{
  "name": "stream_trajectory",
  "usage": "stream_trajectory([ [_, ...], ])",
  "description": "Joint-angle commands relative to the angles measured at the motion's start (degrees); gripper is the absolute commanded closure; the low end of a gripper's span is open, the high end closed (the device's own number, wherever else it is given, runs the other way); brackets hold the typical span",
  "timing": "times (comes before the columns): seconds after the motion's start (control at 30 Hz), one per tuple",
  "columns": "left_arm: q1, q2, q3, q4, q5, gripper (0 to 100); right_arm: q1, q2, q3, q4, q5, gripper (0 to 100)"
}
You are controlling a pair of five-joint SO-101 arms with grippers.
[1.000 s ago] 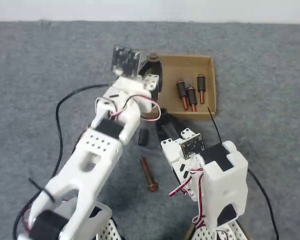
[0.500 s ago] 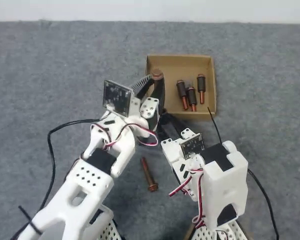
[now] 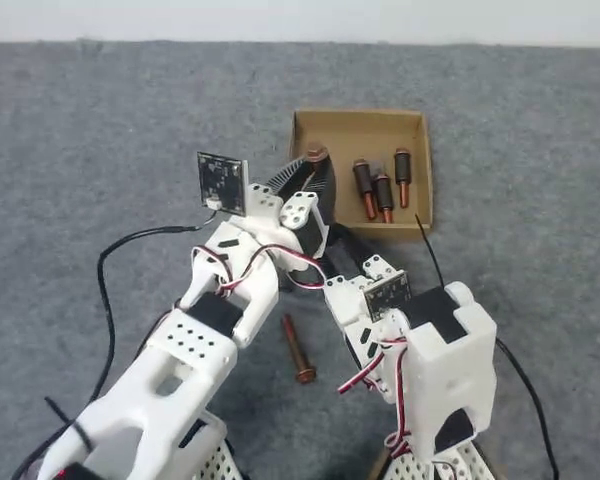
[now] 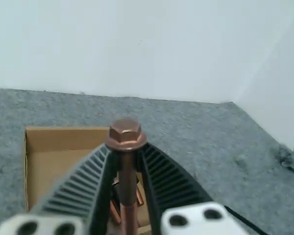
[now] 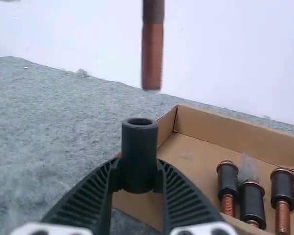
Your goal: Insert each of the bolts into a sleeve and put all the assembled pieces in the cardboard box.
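My left gripper [image 4: 125, 156] is shut on a copper bolt [image 4: 126, 176], held upright with its hex head [image 3: 314, 154] on top, near the box's near-left corner. My right gripper [image 5: 137, 174] is shut on a black sleeve [image 5: 138, 154], standing upright with its open bore facing up. In the right wrist view the bolt's tip [image 5: 152, 46] hangs just above the sleeve and slightly to one side, not touching it. The cardboard box [image 3: 419, 160] holds three assembled pieces [image 3: 381, 186]. A loose copper bolt [image 3: 297, 349] lies on the carpet between the arms.
Grey carpet [image 3: 100, 130] covers the table, with open room left and right of the box. A white wall [image 4: 137, 44] runs behind the box. Black cables [image 3: 105, 300] trail beside the left arm's base.
The left arm drew back from over the box toward the right gripper, turning the bolt upright. The sleeve on the carpet has gone from sight behind the arm. The right arm barely moved.
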Motion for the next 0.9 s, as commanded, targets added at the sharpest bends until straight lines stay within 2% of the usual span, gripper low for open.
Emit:
stream_trajectory([
  [0.0, 0.0, 0.2, -1.1, -4.0, 0.7, 99, 0.1, -0.6, 0.2, -1.6, -0.5, 99.2],
  [0.2, -0.1, -0.8, 4.3, -13.0, -1.5, 99, 0.1, -0.6, 0.2, -1.6, -0.5, 99.2],
  [0.33, 0.2, -0.8, 4.5, -11.4, -5.5, 99, 0.1, -0.6, 0.2, -1.5, -0.5, 99.2],
  [0.87, 0.3, -0.8, 5.5, -8.2, -8.4, 99, 0.2, -0.6, 0.4, -1.6, -0.4, 99.2],
])
